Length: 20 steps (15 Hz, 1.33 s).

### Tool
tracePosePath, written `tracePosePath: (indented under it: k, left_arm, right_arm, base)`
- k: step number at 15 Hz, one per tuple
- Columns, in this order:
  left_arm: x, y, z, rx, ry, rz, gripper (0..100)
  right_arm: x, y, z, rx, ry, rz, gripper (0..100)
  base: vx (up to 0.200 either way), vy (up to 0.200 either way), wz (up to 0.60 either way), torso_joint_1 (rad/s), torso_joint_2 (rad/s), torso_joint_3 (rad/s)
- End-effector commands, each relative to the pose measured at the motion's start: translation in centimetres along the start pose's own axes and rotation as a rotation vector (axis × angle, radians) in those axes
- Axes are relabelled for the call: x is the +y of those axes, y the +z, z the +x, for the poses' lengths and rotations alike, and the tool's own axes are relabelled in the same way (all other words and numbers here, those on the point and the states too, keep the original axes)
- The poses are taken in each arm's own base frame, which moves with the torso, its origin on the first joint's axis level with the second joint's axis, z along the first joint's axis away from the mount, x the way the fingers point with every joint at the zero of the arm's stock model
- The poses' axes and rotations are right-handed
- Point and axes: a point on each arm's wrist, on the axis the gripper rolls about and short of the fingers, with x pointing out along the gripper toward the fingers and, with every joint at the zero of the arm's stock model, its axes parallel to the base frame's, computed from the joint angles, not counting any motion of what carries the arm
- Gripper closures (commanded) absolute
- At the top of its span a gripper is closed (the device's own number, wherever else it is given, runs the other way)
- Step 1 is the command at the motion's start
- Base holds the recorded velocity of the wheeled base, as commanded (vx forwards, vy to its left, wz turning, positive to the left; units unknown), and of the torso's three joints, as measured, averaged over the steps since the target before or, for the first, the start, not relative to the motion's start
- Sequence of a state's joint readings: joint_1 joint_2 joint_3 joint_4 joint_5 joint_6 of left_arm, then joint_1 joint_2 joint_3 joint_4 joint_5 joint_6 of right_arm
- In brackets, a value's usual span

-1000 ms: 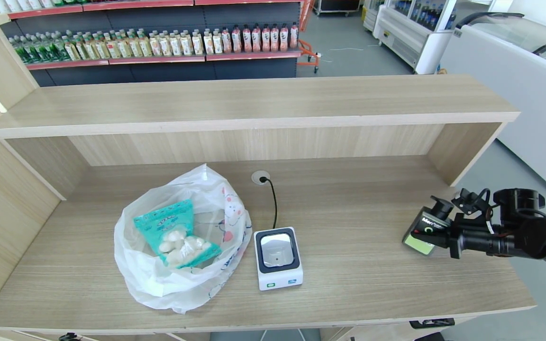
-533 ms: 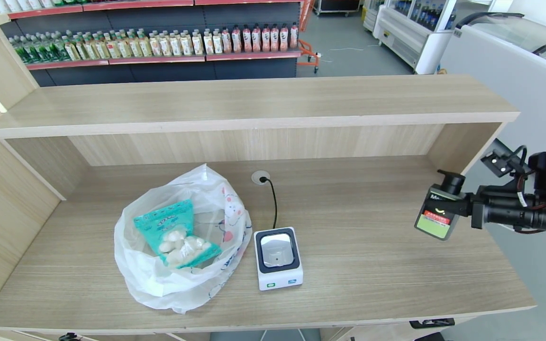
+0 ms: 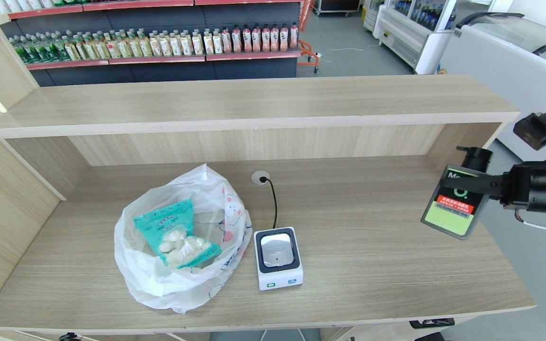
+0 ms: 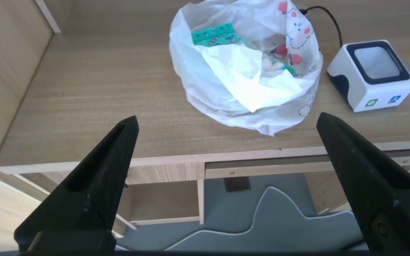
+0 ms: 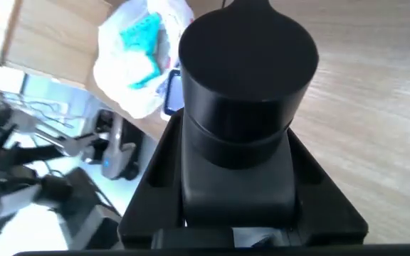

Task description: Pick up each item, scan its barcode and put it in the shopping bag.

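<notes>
Step in hand, by my judgement: carrying an item to the scan. The right hand (image 3: 488,183) is pinching a black-capped pack (image 3: 452,210) just below its cap, holding it tilted in the air over the worktop (image 3: 372,246) edge, at 3 o'clock from the scanner (image 3: 278,258) and well apart from it. The shopping bag (image 3: 140,279) lies just beside the scanner at its 9 o'clock, with a teal packet (image 3: 173,232) inside. The left hand (image 4: 228,121) hovers spread and empty at the worktop's near side. Next move likely requires bringing the pack toward 9 o'clock, above the scanner window, barcode face turned down; barcode position cannot be told.
</notes>
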State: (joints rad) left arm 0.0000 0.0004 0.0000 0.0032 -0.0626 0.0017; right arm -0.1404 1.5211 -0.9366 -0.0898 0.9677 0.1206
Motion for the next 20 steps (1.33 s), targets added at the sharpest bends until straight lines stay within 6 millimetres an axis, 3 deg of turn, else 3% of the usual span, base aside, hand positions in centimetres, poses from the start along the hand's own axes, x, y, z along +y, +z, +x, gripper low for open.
tracePosePath:
  k: [1,4,7,9,12,15,20]
  left_arm:
    - [0.0,0.0,0.0,0.001,0.000,0.000,0]
    - [0.0,0.0,0.0,0.001,0.000,0.000,0]
    - [0.0,0.0,0.0,0.001,0.001,0.000,0]
    - [0.0,0.0,0.0,0.001,0.000,0.000,0]
    - [0.0,0.0,0.0,0.001,0.001,0.000,0]
    - [0.0,0.0,0.0,0.001,0.000,0.000,0]
    - [0.0,0.0,0.0,0.001,0.000,0.000,0]
  right_arm:
    - [2.8,1.1,-1.2,-0.045,0.027,0.057,100]
    - [3.8,1.9,-1.6,-0.076,0.013,0.371,100]
    - [4.7,1.6,-0.1,-0.094,-0.058,0.631,100]
    - [6.6,0.8,2.3,-0.066,-0.178,0.840,100]
    - [10.1,2.4,4.2,-0.059,-0.271,1.104,100]
    - [12.3,4.2,3.5,-0.032,-0.292,1.362,100]
    - [13.2,3.5,2.8,0.227,-0.311,1.529,100]
  base:
    - [0.000,0.000,0.00,0.000,0.00,0.000]
    - [0.000,0.000,0.00,0.000,0.00,0.000]
    - [0.000,0.000,0.00,0.000,0.00,0.000]
    - [0.000,0.000,0.00,0.000,0.00,0.000]
    - [0.000,0.000,0.00,0.000,0.00,0.000]
    - [0.000,0.000,0.00,0.000,0.00,0.000]
    - [0.000,0.000,0.00,0.000,0.00,0.000]
